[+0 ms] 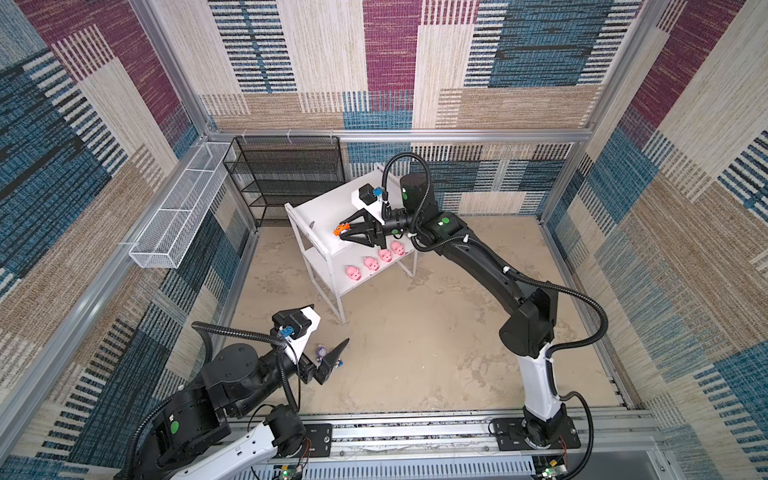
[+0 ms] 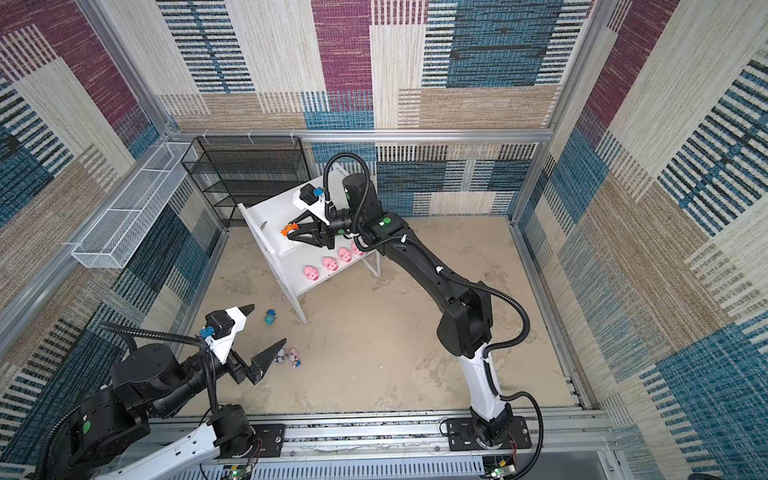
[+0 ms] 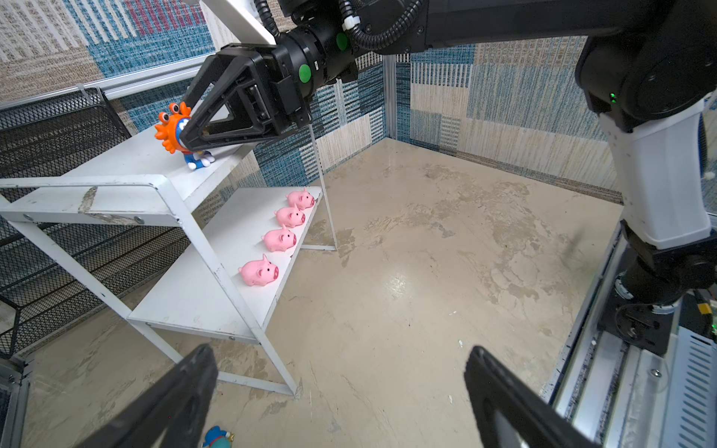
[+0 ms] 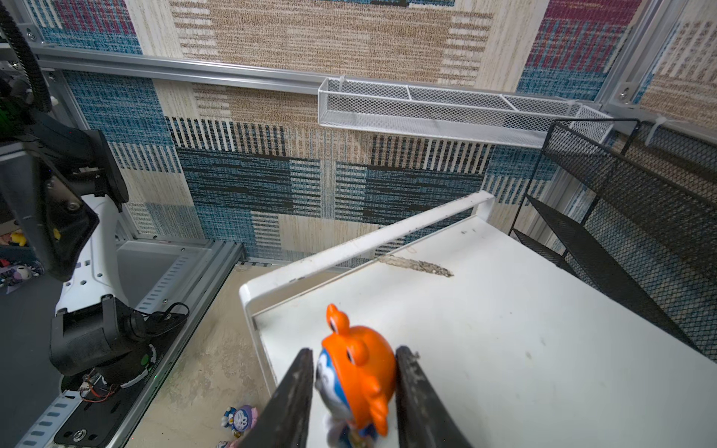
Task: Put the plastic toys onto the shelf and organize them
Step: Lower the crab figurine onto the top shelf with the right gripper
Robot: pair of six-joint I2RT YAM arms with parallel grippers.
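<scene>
Jaws: left gripper [image 3: 340, 351] wide apart; right gripper [image 4: 355, 351] flanking orange-hooded figurine [image 3: 172, 126] on shelf [image 3: 128, 155] top, grip unclear. Four pigs [image 3: 279, 238] shelved; three figurines [image 2: 270, 318] unshelved.

My right arm [image 1: 490, 266] and left arm [image 1: 232, 374]: black, white links [image 1: 536, 374], ribbed cables [image 3: 384, 37], green dots [image 3: 304, 73]; left gripper [image 3: 340, 350] black wedges.

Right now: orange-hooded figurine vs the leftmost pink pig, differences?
Orange-hooded figurine is on the top board; leftmost pink pig is on the lower board. Figurine sits between the fingers of the right gripper; pig stands free. Both are on the white shelf.
</scene>
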